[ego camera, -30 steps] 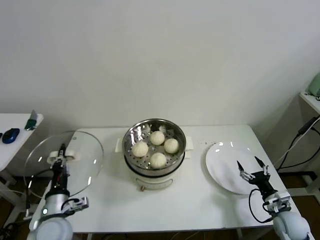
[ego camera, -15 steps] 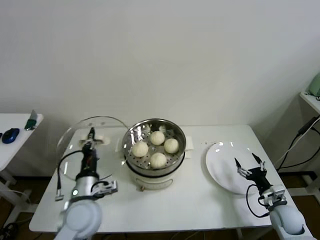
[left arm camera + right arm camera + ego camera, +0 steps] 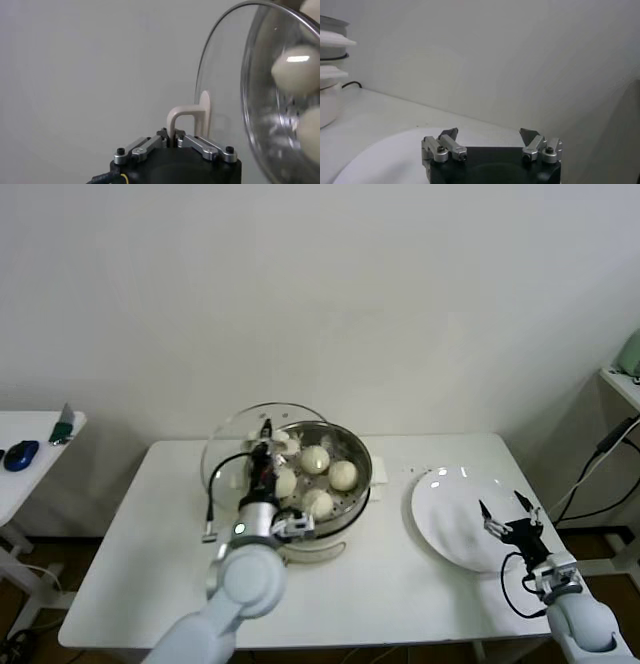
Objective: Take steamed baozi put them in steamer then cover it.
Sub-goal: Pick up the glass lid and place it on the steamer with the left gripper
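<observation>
Lettering or brand marks cannot be made out on anything in view. Left gripper (image 3: 265,434) is clamped on the cream handle (image 3: 189,115) of the cover (image 3: 240,446), its fingers (image 3: 142,148) pinched against the handle's foot in the left wrist view. That arm reaches up from the near table edge, forearm roughly upright, carrying the glass cover tilted on edge so that it overlaps the steamer's (image 3: 352,446) left rim. Just beyond the gripper, inside the steel basket, sit the steamed baozi (image 3: 343,475), four pale buns close together; two show through the glass in the left wrist view.

Right gripper (image 3: 512,515) hangs with its jaws spread and nothing between them, well above the right part of the white plate (image 3: 440,504), well to the steamer's right on the white table (image 3: 150,524).
</observation>
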### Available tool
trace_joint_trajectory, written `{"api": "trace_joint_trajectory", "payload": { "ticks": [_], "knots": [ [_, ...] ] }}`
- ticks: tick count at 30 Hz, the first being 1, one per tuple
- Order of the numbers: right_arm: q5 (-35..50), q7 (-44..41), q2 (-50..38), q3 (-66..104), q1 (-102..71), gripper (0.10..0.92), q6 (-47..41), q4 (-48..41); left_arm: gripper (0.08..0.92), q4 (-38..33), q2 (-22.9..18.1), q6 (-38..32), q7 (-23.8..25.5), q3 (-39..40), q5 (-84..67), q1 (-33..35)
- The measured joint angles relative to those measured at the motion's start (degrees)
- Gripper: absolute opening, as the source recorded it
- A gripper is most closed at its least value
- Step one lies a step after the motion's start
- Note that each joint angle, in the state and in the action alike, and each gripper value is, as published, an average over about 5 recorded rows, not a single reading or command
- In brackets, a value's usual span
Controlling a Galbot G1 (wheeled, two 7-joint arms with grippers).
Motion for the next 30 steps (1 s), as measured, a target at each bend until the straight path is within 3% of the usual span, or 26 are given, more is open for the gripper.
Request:
{"api": "trace_joint_trajectory", "payload": {
  "ticks": [13, 30],
  "knots": [
    [-0.74, 0.02, 0.07, 1.22, -0.75, 0.823, 0.2, -0.46, 0.15, 8.09, -8.82, -0.03, 3.27, 5.59, 4.2, -4.88],
    [-1.9, -0.2, 0.32, 1.02, -0.43, 0.823, 0.5, -0.99, 0.15, 12.7, -9.55, -0.03, 6.53, 5.58, 8.66, -5.73]
  ]
}}
